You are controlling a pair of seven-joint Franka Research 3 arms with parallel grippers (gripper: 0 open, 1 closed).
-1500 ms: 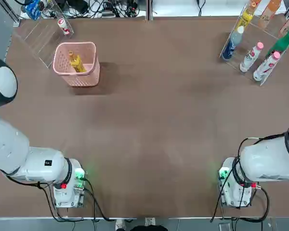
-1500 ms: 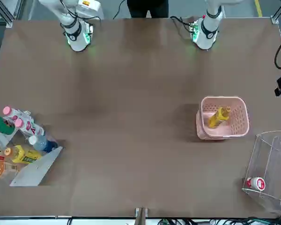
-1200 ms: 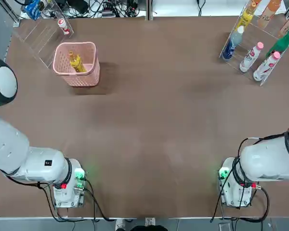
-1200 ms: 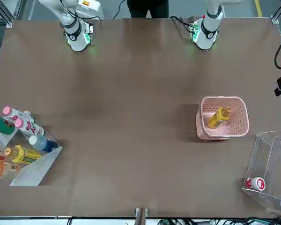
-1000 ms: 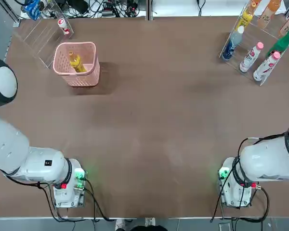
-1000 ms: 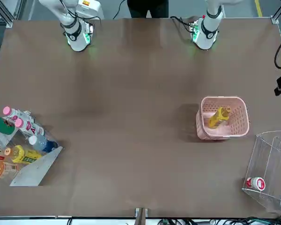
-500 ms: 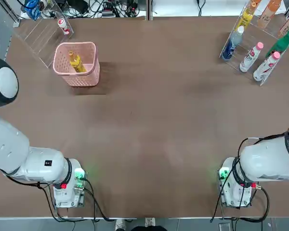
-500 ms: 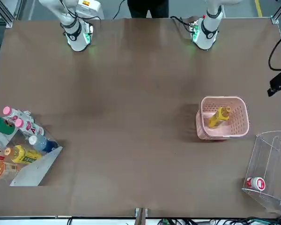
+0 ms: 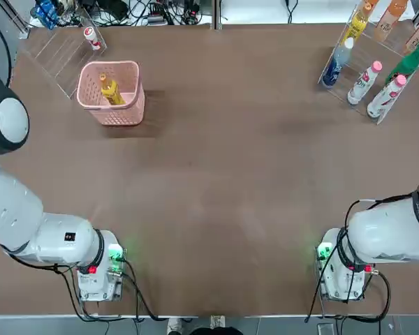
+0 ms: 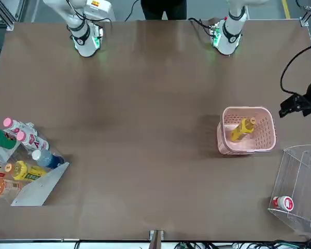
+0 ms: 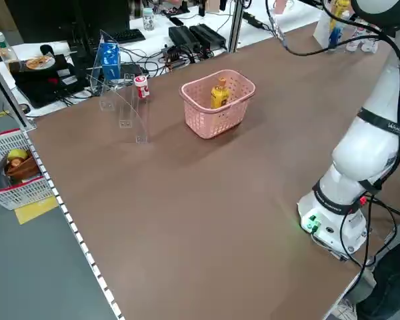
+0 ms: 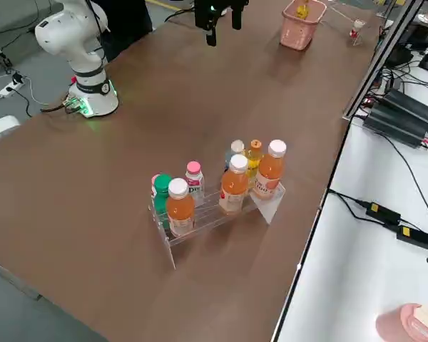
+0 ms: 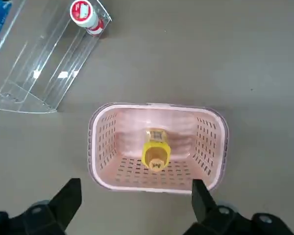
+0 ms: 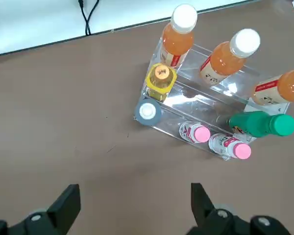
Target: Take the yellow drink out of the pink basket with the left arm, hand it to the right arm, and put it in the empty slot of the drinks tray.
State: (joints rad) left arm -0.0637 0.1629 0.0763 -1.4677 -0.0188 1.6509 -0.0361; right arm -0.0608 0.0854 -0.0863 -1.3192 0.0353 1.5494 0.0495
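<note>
1. Yellow drink is seated inside pink basket, nothing gripping it.
2. Bottle is tilted, cap end raised; in the front view its long axis runs diagonally, cap toward the robot and the robot's left.
3. In the left wrist view, cap is aimed at the camera, the base tucked behind it.
4. Left gripper is held above the table near the basket, claw spread wide, empty.
5. Right gripper is parked near drinks tray, claw spread wide, empty.
6. Another yellow bottle is racked in the tray, beside blue bottle.
</note>
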